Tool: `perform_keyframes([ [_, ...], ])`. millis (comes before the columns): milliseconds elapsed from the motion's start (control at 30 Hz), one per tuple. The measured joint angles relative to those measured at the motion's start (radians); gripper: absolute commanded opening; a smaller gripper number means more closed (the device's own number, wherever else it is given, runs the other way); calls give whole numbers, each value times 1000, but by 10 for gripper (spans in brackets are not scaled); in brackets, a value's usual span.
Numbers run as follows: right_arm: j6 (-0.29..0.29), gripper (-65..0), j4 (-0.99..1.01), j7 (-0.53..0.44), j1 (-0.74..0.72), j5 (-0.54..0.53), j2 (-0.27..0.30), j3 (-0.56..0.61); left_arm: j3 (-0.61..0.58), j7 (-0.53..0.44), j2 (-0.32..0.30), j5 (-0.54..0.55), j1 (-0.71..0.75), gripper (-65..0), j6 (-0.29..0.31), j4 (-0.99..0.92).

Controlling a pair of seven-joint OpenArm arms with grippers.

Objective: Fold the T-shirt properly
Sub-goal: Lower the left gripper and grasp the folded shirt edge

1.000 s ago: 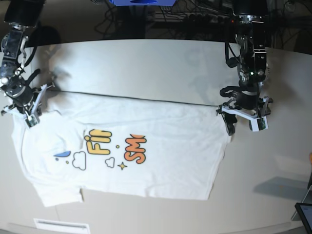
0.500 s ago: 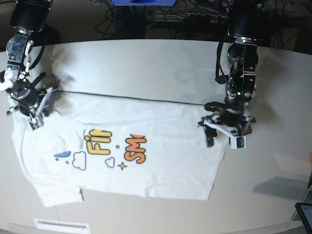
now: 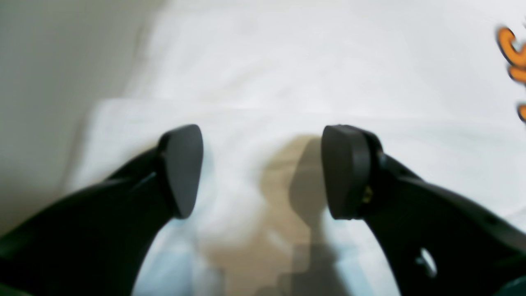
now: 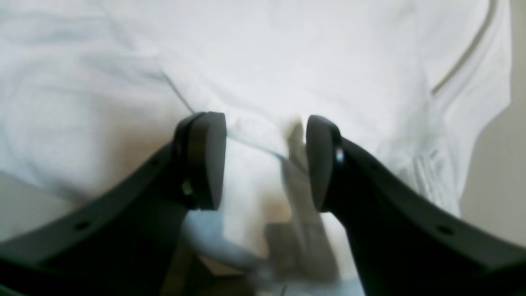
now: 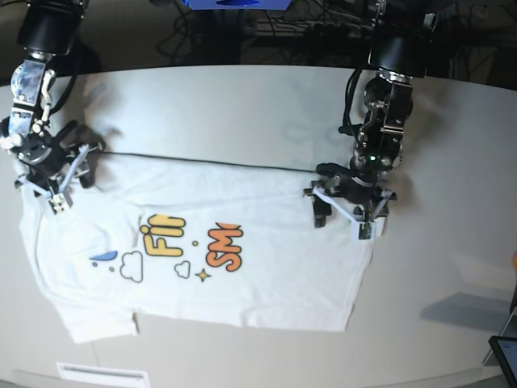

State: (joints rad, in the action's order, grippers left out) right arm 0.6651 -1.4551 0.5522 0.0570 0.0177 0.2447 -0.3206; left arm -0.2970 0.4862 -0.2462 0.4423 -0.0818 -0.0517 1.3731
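Pale table (image 5: 242,97) — both grippers agape over T-shirt (image 5: 266,242).

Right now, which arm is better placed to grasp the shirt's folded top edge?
Left: the left gripper hovers open over the T-shirt with its fold line ahead. The right gripper is open at the sleeve corner.

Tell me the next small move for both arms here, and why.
Probably lower both and close. The left pincer and right pincer are open above the T-shirt, gripping nothing, over its far folded edge, so a pinch at each end seems needed before folding.
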Motion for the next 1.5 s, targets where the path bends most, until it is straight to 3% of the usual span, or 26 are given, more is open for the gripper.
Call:
perform_keyframes([
  [467,-12,-345,19,-59,42,-35,6,-3,13,-94,-12,-28,159,-202,-6,81],
  [633,-64,-345,17,-74,67,-56,6,-3,14,-90,-14,-27,208,-202,-21,132],
  [1100,-69,-345,11,-93,97,-65,23,-3,13,-93,-14,-32,351,-202,-72,256],
  [1300,-75,-345,-37,-90,142,-59,23,-4,13,-41,-43,-19,418,-202,-76,343],
  [1367,-77,-345,-56,-89,163,-56,26,-5,13,-28,-56,-19,441,-202,-104,369],
  [1500,-80,-345,-70,-90,185,-57,27,-5,13,110,-76,-20,448,-202,-108,432],
])
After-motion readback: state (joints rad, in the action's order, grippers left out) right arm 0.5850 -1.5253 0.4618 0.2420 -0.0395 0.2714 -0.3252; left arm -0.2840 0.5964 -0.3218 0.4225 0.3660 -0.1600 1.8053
